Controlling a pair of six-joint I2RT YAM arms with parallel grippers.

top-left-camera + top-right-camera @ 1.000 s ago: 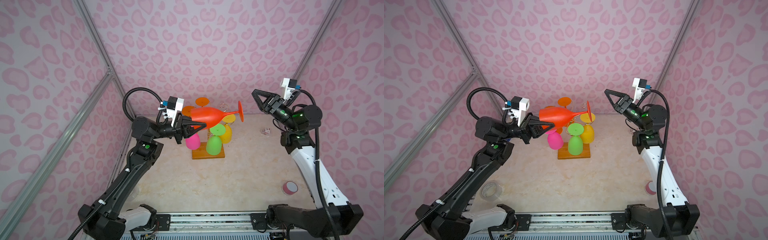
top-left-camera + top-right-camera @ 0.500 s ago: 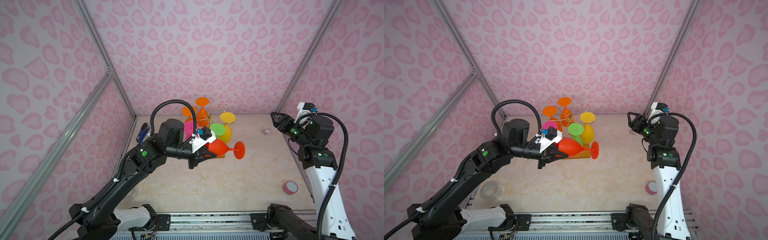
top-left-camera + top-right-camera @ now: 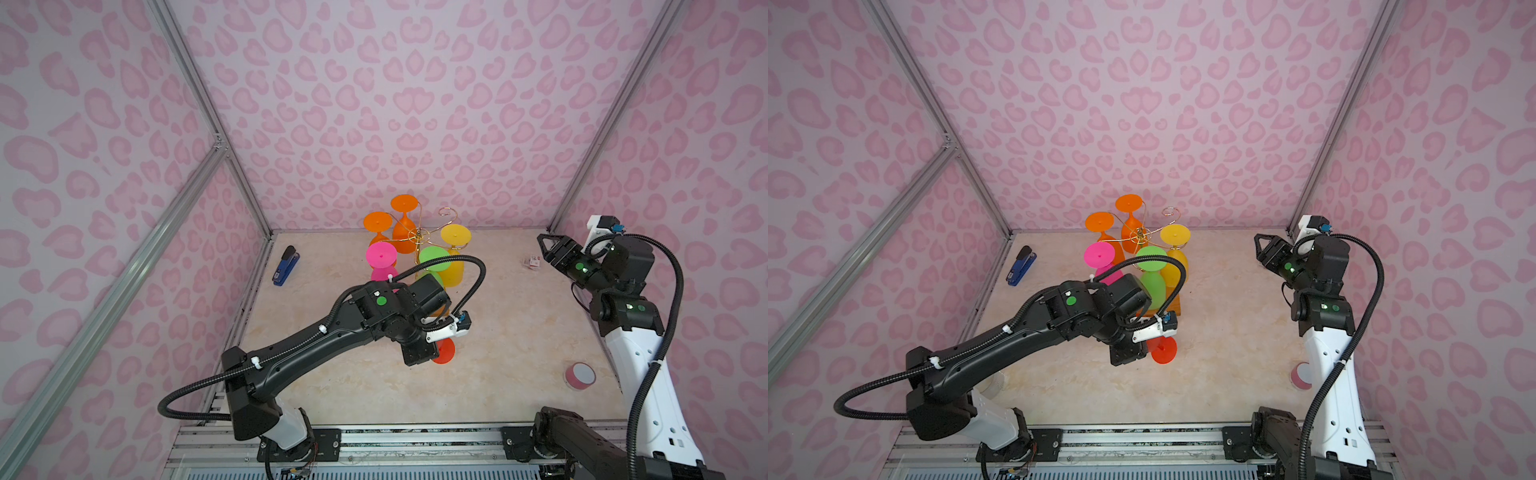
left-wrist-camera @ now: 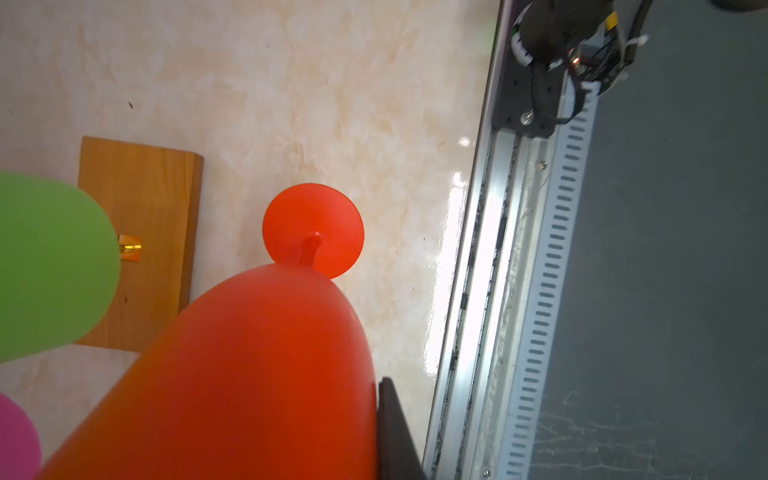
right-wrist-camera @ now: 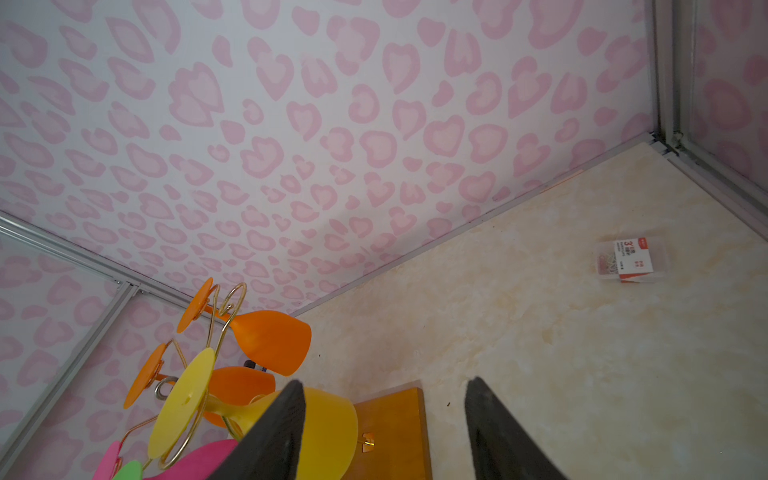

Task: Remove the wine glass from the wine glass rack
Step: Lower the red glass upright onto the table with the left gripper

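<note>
The left gripper [image 3: 422, 351] clamps the red wine glass [image 4: 257, 365], foot down, seemingly to stand it beside the wine glass rack [image 4: 141, 199]; the right gripper [image 5: 384, 386] gapes empty.

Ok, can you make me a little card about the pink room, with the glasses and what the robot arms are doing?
Wine glass rack: holds two orange glasses, a pink glass, a green glass, a yellow glass; one curl empty
Red wine glass: off the rack, bowl gripped by the left end effector, foot down toward the table
Right end effector: open, holding nothing, off to the side
Other stuff: blue stapler, pink tape roll, small clip box
</note>
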